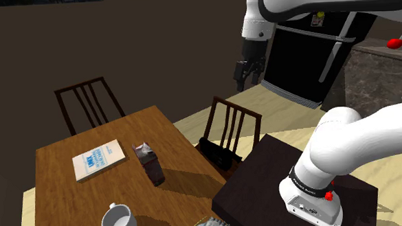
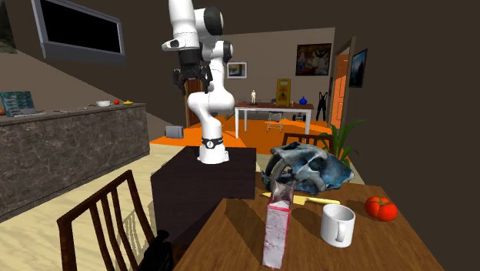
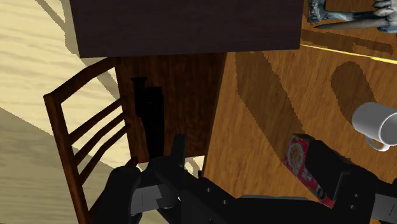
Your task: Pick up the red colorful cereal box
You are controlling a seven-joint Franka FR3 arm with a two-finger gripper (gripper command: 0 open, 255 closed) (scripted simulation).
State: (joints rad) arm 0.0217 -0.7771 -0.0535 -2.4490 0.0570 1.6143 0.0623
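Surroundings: A wooden table (image 1: 65, 196) stands beside the dark stand (image 1: 291, 188). One chair (image 1: 229, 128) is drawn up at the table edge nearest the stand and has a black object (image 1: 218, 153) on its seat. A second chair (image 1: 89, 102) stands at the far side in the shoulder view.

On the table:
- A flat white-and-blue book (image 1: 98, 159) lies just beside the task item.
- A white mug (image 2: 337, 223) stands near the task item but apart from it.
- A grey-blue animal skull (image 2: 304, 169) sits at the end nearest the stand, with a yellow item (image 2: 317, 200) at its foot; what that item is cannot be determined.
- A tomato (image 2: 381, 208) lies beyond the mug in the second exterior view.

A stone-faced counter (image 2: 69, 154) runs along that view's left.

Task item: The cereal box (image 2: 278, 227) is a red carton with colourful print and a gabled top. It stands upright on the table, roughly midway along it. Nothing leans on it or covers it.

Gripper: The gripper (image 1: 248, 74) hangs high above the floor, over the nearer chair and the table edge and well apart from the box. In the wrist view the fingers (image 3: 178, 153) stand apart, and the red carton shows partly behind one of them. They clasp nothing and touch nothing.
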